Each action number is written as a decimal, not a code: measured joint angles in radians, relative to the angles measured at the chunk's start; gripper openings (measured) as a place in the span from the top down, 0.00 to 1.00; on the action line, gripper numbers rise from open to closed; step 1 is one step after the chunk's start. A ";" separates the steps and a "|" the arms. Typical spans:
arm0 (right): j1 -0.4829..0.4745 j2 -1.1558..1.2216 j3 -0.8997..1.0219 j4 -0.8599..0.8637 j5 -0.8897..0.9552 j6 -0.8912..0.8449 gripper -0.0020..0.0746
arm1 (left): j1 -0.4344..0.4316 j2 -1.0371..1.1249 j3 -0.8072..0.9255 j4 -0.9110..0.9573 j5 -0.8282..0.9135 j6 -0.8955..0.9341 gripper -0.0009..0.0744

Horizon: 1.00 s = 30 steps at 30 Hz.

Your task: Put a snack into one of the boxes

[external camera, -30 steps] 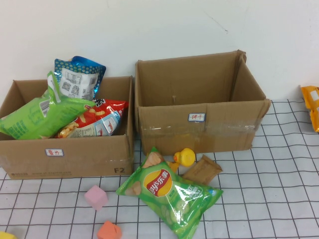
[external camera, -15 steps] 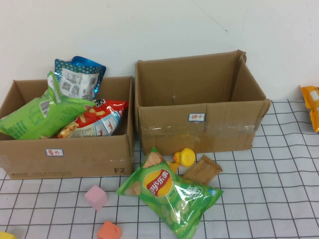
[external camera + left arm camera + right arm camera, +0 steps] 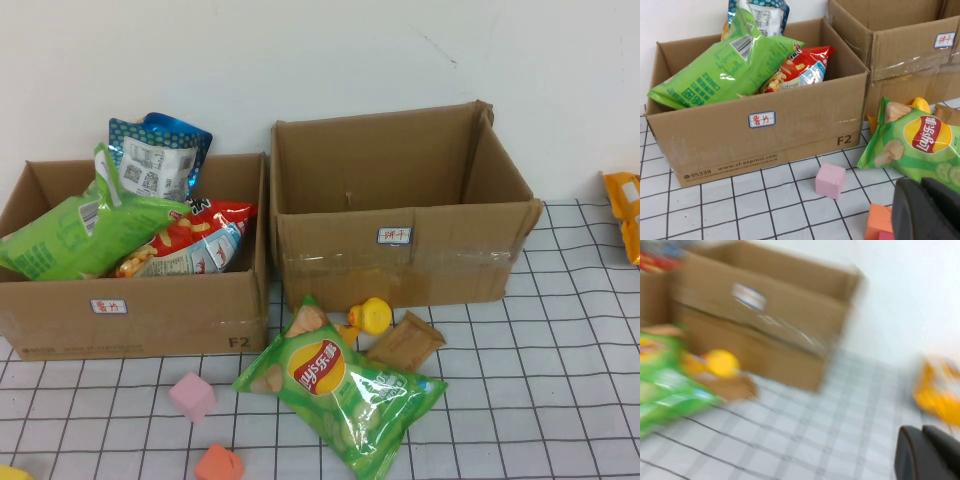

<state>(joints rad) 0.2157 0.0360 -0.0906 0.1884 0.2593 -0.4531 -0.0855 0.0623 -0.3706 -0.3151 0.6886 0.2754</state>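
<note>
A green chips bag lies on the checked cloth in front of the two cardboard boxes; it also shows in the left wrist view and the right wrist view. The left box holds several snack bags. The right box looks empty inside. An orange snack bag lies at the far right edge. Neither gripper shows in the high view. My left gripper is shut and empty, high above the table. My right gripper is shut and empty, above the cloth well short of the orange bag.
A yellow duck and a brown packet lie between the chips bag and the right box. A pink cube and an orange cube sit on the cloth in front of the left box.
</note>
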 joint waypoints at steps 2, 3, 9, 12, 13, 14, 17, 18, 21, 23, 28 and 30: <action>-0.053 -0.011 0.032 -0.133 0.013 0.196 0.98 | 0.000 0.000 0.000 0.000 0.000 0.000 0.99; -0.073 -0.019 0.042 -0.175 0.026 0.273 0.98 | 0.000 0.000 0.000 0.000 0.000 0.000 0.99; -0.173 -0.045 0.106 -0.290 0.057 0.436 0.98 | 0.000 0.000 0.000 0.000 0.000 0.000 0.99; -0.183 -0.045 0.116 -0.294 0.081 0.453 0.98 | 0.000 0.000 0.000 0.000 0.000 0.000 0.99; -0.183 -0.045 0.116 -0.295 0.083 0.453 0.98 | 0.000 0.000 0.000 0.000 0.000 -0.002 0.99; -0.184 -0.045 0.116 -0.295 0.083 0.459 0.98 | 0.000 0.000 0.000 0.000 0.000 -0.002 0.99; -0.185 -0.045 0.116 -0.295 0.083 0.462 0.98 | 0.000 0.000 0.000 0.000 0.000 -0.002 0.99; -0.185 -0.045 0.116 -0.295 0.083 0.462 0.98 | 0.000 0.000 0.000 0.000 0.000 -0.002 0.99; -0.186 -0.045 0.116 -0.296 0.083 0.462 0.98 | 0.000 0.000 0.000 0.000 0.000 -0.002 0.99; -0.186 -0.045 0.116 -0.296 0.083 0.462 0.98 | 0.000 0.000 0.000 0.000 0.000 -0.002 0.99; -0.186 -0.045 0.116 -0.296 0.083 0.462 0.98 | 0.000 0.000 0.000 0.000 0.000 -0.002 0.99; -0.186 -0.045 0.116 -0.296 0.083 0.462 0.98 | 0.000 0.000 0.000 0.000 0.000 -0.002 0.99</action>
<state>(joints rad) 0.0298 -0.0085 0.0251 -0.1079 0.3419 0.0093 -0.0855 0.0623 -0.3706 -0.3151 0.6886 0.2737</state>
